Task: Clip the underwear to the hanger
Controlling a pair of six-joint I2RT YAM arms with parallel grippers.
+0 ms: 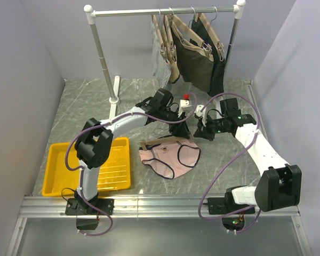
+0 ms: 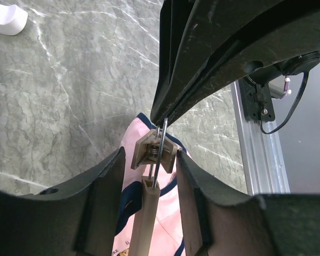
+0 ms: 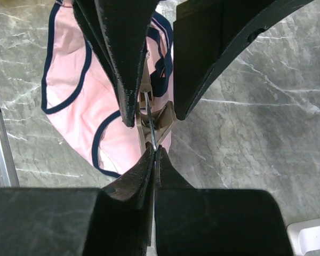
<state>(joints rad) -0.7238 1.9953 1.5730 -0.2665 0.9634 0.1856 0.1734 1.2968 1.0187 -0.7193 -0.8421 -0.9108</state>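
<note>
- A flat yellow tray [image 1: 56,173] sits at the left of the grey marble-pattern worktop [image 1: 85,104], well apart from the work. It plays no part in this step.
- The white left arm [image 1: 122,118] reaches to the centre. The left jaws are open, with the small tan spring clip [image 2: 144,152] between them. Judgement: this stance prepares a squeeze to open the clip.
- The clip belongs to the slim tan bar hanger [image 2: 145,213], which lies low over the navy-edged rim of the underwear [image 1: 168,160], small pale pink briefs. Judgement: this placement lets the fabric enter the clip mouth. Whether fabric sits inside the clip cannot be told.
- The underwear lies spread flat on the worktop at centre, just in front of both sets of jaws, with the leg holes toward the arm bases. The fabric looks thin and limp, with soft wrinkles, and a tiny round mark shows at the front.
- The white right arm [image 1: 256,141] comes in from the right. The right jaws are closed, pinching the thin silver wire [image 3: 151,130] of the hanger at their tips. Judgement: this grip steadies the hanger against the left arm's squeeze.
- A silver rail [image 1: 149,12] at the rear carries other hangers with dark olive garments [image 1: 194,58]. These are not involved.
</note>
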